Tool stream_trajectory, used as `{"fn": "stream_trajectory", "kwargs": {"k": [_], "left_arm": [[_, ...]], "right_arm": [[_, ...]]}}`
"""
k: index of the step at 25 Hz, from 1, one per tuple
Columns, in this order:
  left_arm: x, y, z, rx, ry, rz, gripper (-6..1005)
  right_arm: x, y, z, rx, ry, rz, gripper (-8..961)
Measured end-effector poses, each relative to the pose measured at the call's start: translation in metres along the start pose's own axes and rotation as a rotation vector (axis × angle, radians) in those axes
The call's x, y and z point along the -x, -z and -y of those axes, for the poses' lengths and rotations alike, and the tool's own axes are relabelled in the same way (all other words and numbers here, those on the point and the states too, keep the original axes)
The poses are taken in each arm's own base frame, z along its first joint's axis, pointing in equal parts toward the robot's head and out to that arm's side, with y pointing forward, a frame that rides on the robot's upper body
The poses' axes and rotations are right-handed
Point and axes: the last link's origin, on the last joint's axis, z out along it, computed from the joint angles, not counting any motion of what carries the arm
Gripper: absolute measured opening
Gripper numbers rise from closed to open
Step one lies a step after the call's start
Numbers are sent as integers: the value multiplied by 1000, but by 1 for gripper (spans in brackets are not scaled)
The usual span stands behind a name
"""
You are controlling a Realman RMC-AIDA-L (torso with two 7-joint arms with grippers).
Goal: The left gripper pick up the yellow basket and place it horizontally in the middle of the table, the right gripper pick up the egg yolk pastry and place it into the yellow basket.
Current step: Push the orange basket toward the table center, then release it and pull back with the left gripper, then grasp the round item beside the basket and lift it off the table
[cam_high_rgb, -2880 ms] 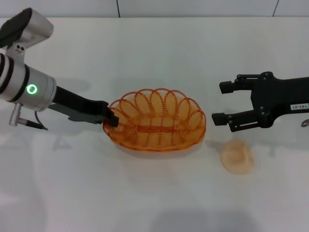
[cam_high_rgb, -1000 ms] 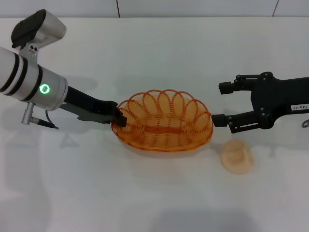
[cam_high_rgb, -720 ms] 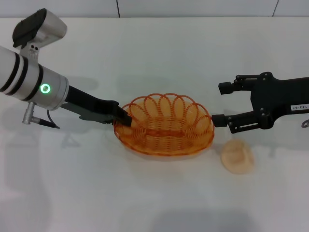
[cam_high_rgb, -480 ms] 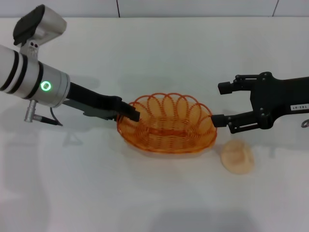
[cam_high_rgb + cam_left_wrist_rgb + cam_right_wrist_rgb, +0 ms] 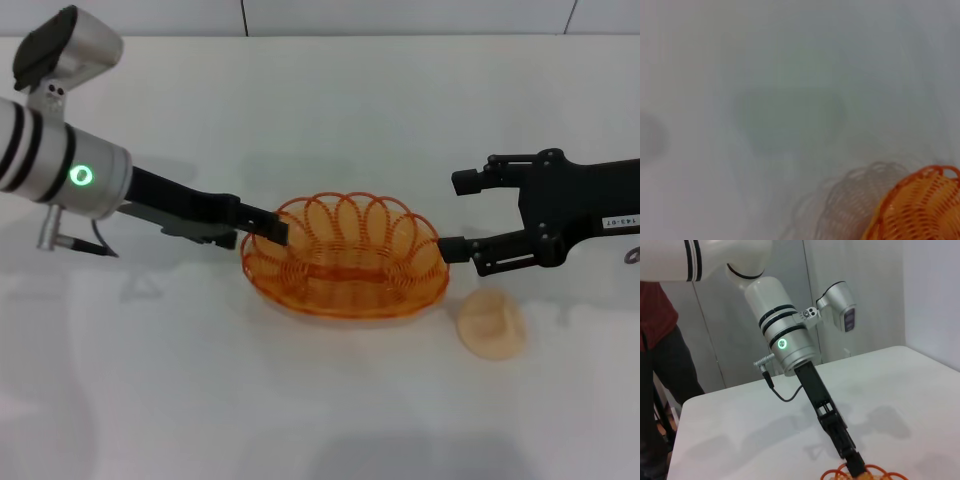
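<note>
Resting flat on the table (image 5: 320,400), the yellow basket (image 5: 345,257) lies near the middle of the white surface with its long axis running side to side; its looped rim stands up all round and the bowl is empty; the left gripper (image 5: 272,230) reaches in from the robot's left, its tips right at the basket's left rim, over the loops there; whether its fingers are apart or closed on the wire cannot be told from the head view, and the left wrist view shows only a corner of the basket (image 5: 920,207) and its shadow on the table (image 5: 790,75); the right wrist view sees that same claw (image 5: 854,464) from across the table, coming down onto the orange rim (image 5: 875,474), but the tips are cut off at the edge; the right gripper (image 5: 456,214) hovers on the robot's right, its two black fingers spread wide apart and holding nothing, the lower finger close to the basket's right end; the egg yolk pastry (image 5: 491,323) sits on the table just beside the basket's right end, below the right gripper and apart from it.
</note>
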Motion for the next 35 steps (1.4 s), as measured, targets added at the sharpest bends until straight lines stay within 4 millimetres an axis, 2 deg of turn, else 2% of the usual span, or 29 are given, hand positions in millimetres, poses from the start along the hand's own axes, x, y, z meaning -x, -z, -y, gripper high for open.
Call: {"fn": "stream_trajectory", "kwargs": {"k": [4,7,8,9,11,16,23,29,35], "left_arm": [[-2,18,11,-42,-6,-51,803],[-5,39,18,-77,-26,-125,857],[-5,39,18,-77,-26,-125,875],[-9,57,20,-91,-59,-196,893],[-15,75,17,-90,-113,-274,892],[-20,101,-2,0,-237,-434,892],[-10,119,-27,198,-445,-574,892],[7,130,-37,280,-579,-468,892],[23,129,-41,330,-663,-383,892]], "right_arm": [[0,0,0,-2,-1,1,836],[1,0,0,-2,-2,8,835],[2,0,0,-1,-2,12,835],[2,0,0,-1,-3,15,834],[2,0,0,-1,-7,16,834],[1,1,1,-7,-23,18,832],[4,1,3,-12,-81,14,831],[4,0,6,-20,-137,-15,829],[6,0,6,-53,-162,-108,827]]}}
